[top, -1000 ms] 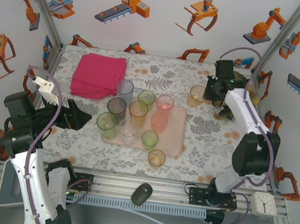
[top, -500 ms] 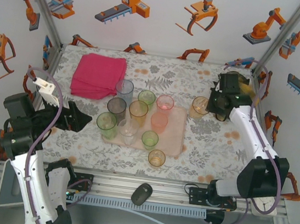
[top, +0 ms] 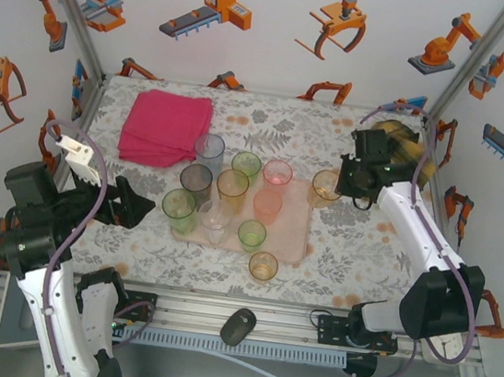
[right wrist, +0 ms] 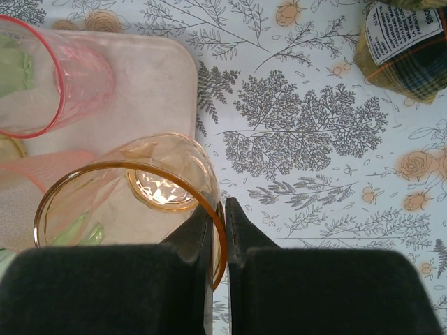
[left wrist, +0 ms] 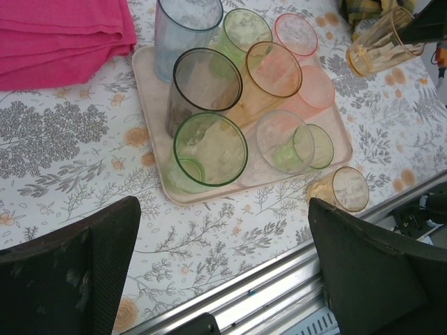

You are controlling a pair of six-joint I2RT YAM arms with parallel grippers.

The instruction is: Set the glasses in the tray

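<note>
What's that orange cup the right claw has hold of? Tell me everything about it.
The orange glass is a small, see-through, plastic-looking tumbler with an amber rim and faceted base, empty, mouth up, slightly tilted. The right claw pinches its wall, one finger inside, one outside. It is at the right edge of the pink tray; whether it rests or hangs I cannot tell.

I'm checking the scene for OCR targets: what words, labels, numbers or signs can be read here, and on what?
White label on the plaid cloth bundle: several printed lines, too small and blurred to read.
No other text is legible.
</note>
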